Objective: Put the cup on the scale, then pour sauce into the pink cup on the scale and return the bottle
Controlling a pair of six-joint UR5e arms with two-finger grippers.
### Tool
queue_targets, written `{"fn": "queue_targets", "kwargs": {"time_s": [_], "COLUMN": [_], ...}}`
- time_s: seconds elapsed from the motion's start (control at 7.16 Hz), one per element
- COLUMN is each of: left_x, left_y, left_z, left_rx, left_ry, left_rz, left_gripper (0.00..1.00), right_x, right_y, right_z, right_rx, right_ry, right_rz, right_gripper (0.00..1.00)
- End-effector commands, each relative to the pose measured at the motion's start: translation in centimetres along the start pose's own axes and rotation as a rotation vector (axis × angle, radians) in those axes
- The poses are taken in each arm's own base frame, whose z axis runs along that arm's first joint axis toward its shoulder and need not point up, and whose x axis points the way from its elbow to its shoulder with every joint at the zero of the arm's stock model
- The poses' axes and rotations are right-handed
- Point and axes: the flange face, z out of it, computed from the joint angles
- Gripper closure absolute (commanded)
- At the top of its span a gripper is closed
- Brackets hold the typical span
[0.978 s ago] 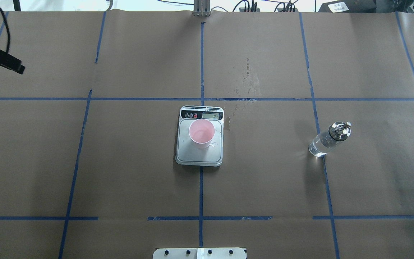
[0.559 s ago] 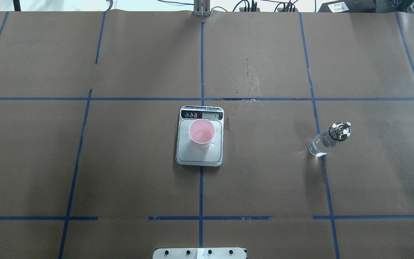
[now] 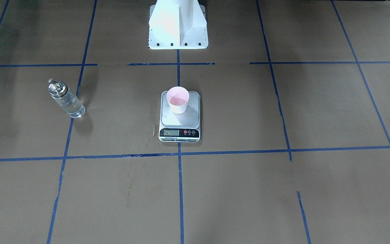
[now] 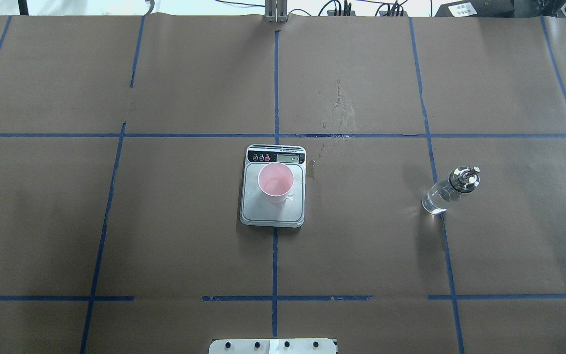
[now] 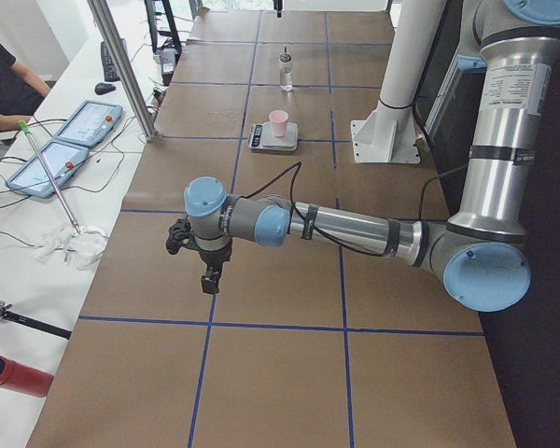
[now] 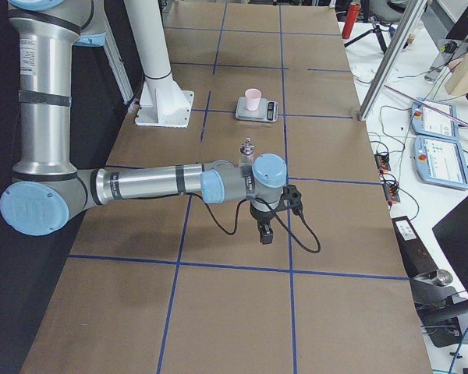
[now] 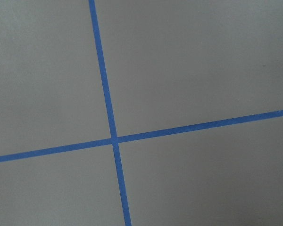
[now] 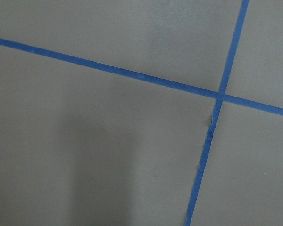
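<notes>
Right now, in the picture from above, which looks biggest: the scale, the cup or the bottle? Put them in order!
1. The scale, clearly the biggest.
2 and 3. The bottle and the cup look close. The bottle is longer but slimmer and the cup is wider, so I won't rank them.

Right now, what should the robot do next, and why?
Probably just rest both arms; the job looks done. The cup stands on the scale with a drop beside it, the bottle stands upright alone, and the left end effector and right end effector hang far away.
</notes>
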Motion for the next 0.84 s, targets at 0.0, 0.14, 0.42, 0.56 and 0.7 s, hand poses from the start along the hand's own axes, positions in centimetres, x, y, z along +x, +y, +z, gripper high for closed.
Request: {"fn": "queue_targets", "kwargs": {"time_s": [0.0,0.14,0.42,0.56,0.7], "left_x": [0.0,0.0,-0.3,-1.9,-4.2], "left_y": [0.7,0.9,5.0,6.0,6.9], "left_z": [-0.1,-1.0,-1.4,-1.0,-1.0], "left_rx": [-0.004,0.014,0.014,0.005,0.007], "left_ry": [0.006,0.012,0.089,0.085,0.078], "left_rz": [0.001,0.003,-0.024,-0.055,-0.106], "left_gripper": [0.00,0.00,0.00,0.00,0.00], "right_x": [0.1,-0.5,-0.1,0.0,0.1], "right_y": [-0.1,-1.7,-1.8,-1.8,-2.0], "right_z": [0.1,-0.5,-0.2,-0.1,0.1], "right_rx": [-0.002,0.003,-0.020,-0.023,-0.025], "right_ry": [-0.002,-0.001,0.001,0.002,0.001], "right_rz": [0.002,-0.003,0.019,0.021,0.025], "right_gripper": [0.00,0.00,0.00,0.00,0.00]}}
